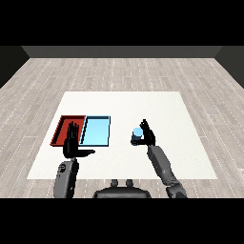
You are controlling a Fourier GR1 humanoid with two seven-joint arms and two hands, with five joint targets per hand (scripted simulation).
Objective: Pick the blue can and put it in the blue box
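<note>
The blue can (pixel 137 136) stands upright on the white table (pixel 157 107), right of the trays. My right hand (pixel 147 134) is at the can's right side, fingers and thumb curling round it. The light blue tray (pixel 96 130) lies left of the can with nothing in it. My left hand (pixel 72 142) is held upright with straight fingers and thumb out to the right, over the front edge of the red tray and the blue tray's near left corner.
The red tray (pixel 65 127) lies against the blue tray's left side, partly covered by my left hand. A wooden floor surrounds the table.
</note>
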